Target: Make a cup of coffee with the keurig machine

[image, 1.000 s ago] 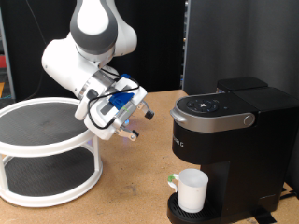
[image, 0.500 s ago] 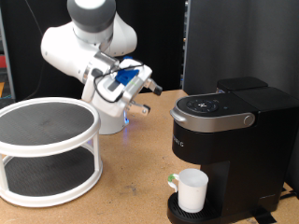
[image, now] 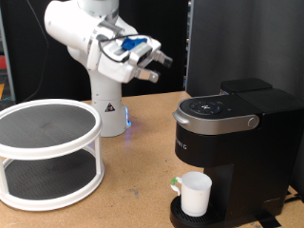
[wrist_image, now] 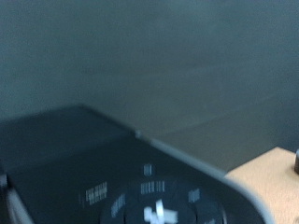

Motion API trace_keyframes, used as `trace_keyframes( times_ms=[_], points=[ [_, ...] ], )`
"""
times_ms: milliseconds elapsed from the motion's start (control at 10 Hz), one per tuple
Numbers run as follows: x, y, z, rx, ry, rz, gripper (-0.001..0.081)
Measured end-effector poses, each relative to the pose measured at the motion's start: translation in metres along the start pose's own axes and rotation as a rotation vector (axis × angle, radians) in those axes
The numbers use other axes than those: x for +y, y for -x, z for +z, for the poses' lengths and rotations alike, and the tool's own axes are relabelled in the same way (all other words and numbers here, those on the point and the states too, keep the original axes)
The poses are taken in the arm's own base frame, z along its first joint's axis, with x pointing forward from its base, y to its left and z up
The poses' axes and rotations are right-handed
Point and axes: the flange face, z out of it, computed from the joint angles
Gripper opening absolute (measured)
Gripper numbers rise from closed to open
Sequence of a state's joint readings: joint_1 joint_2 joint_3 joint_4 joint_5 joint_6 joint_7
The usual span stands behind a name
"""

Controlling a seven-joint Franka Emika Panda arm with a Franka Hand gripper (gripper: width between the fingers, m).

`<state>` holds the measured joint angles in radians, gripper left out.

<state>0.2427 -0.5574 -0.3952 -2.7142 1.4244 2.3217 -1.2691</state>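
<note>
The keurig machine (image: 233,133) stands at the exterior view's right, black with a silver trim band, its lid down. The white cup (image: 195,194) stands upright on the drip tray under the spout, handle to the exterior view's left. My gripper (image: 157,66) hangs in the air up and to the left of the machine's top, apart from it, fingers spread and empty. The wrist view is blurred and shows the machine's dark top with its button ring (wrist_image: 145,196); no fingers show there.
A white two-tier round rack (image: 47,157) stands at the exterior view's left on the wooden table (image: 133,204). The arm's white base (image: 106,104) stands behind it. A black panel (image: 237,43) rises behind the machine.
The gripper has risen from beside the rack's top shelf to above the level of the machine's lid and turned towards the machine. The cup and the machine have not moved.
</note>
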Motion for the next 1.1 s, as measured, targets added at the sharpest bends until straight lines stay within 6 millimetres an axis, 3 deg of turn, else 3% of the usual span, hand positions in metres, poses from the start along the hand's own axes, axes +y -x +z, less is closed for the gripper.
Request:
trace_keyframes(
  times_ms=[200, 300, 500, 800, 1100],
  points=[
    [-0.019, -0.011, -0.009, 0.029, -0.025, 0.029, 0.0808],
    [-0.018, -0.010, -0.008, 0.025, -0.022, 0.028, 0.0808],
    [-0.023, -0.010, -0.001, -0.110, 0.103, -0.105, 0.0808],
    [-0.054, -0.021, 0.020, -0.352, 0.251, -0.371, 0.0808],
    [-0.055, -0.024, 0.023, -0.425, 0.286, -0.425, 0.0808]
  ],
)
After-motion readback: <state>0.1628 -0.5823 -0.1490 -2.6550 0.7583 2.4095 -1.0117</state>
